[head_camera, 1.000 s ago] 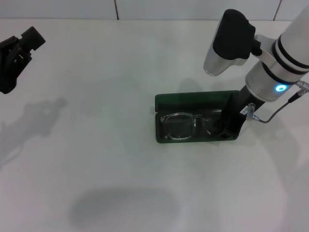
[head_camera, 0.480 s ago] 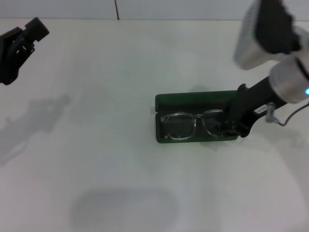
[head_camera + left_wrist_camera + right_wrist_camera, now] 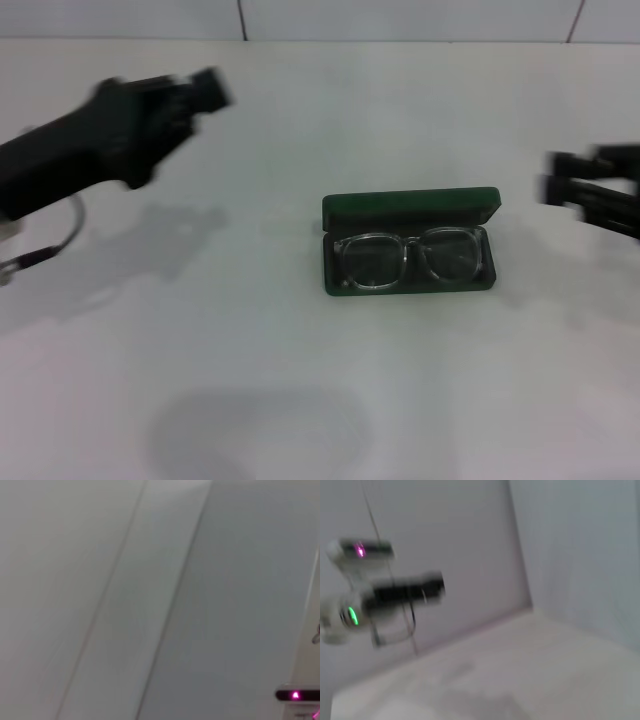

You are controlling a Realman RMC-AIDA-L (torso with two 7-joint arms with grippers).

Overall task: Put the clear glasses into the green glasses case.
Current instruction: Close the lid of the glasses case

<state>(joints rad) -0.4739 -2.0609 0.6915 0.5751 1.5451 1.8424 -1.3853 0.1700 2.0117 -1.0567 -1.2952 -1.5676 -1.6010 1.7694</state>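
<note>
— Green case (image 3: 410, 208), where does it sit?
— Right of the white surface's (image 3: 300, 380) middle, lid open and standing along its far side. The clear glasses (image 3: 410, 257) lie inside the lower half, lenses facing up.
— And the arms?
— The left gripper (image 3: 195, 95) hangs over the far left part of the surface, well apart from the case. The right gripper (image 3: 560, 185) hangs near the right edge, beside the case without touching it.
— Jaws?
— The left is nearly closed; the right is too blurred, I cannot tell.
</note>
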